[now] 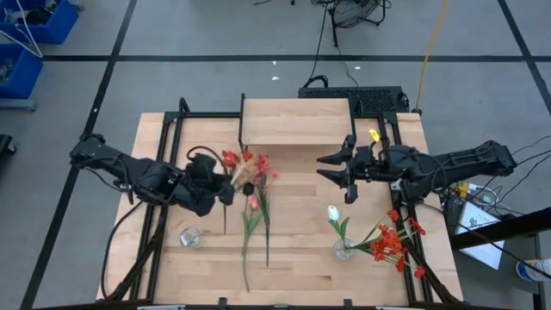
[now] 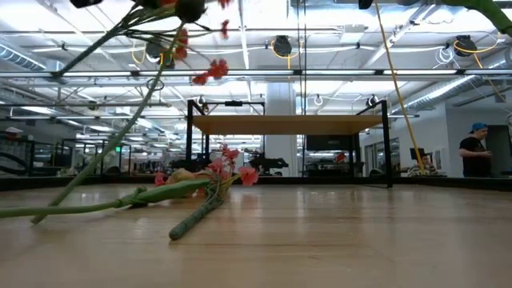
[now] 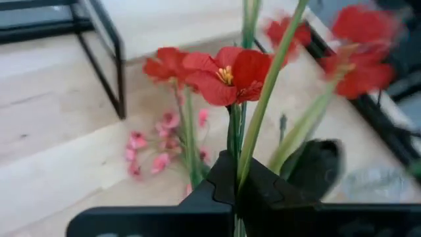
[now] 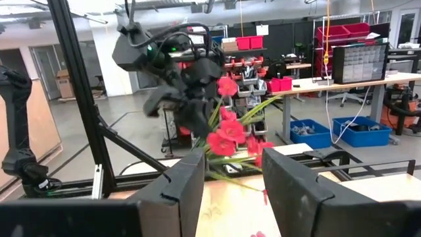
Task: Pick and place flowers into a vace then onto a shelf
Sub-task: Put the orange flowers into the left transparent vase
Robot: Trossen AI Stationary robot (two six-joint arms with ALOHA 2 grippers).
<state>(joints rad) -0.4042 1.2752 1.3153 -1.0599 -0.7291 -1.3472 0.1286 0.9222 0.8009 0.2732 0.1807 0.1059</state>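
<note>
1. Light wood plank counter [image 1: 293,250]: carries everything below; black metal framing along its edges.
2. Low shelf, light wood plank top on thin black metal legs [image 1: 295,122]: at the counter's far edge, centre. Landmark for the rest. Low view shows its top [image 2: 288,124] bare.
3. Left arm: reaches in from the counter's left side, left hand [image 1: 225,191] just in front of the shelf's left corner. Clenched on a bunch of thin green stems with red blossoms [image 3: 227,76]; left wrist view shows the stems running up between the shut fingers. Bunch is lifted off the counter; in the right wrist view it hangs in the air under that hand [image 4: 227,135].
4. Right arm: comes in from the counter's right side, right hand [image 1: 331,168] just in front of the shelf's right corner. Fingers spread apart, nothing between them.
5. Loose flowers flat on the counter [image 1: 255,220]: long green stems with small pink blossoms and a pink bud, in front of the shelf's left half, just beside the left hand.
6. Clear glass vase with flowers already in it [image 1: 344,251]: well in front of the shelf's right end. White bud [image 1: 333,212] and red blossoms [image 1: 392,243] lean out of it.
7. Second small clear glass vase [image 1: 189,238]: well in front of the shelf, off its left end. Contents: cannot tell.
</note>
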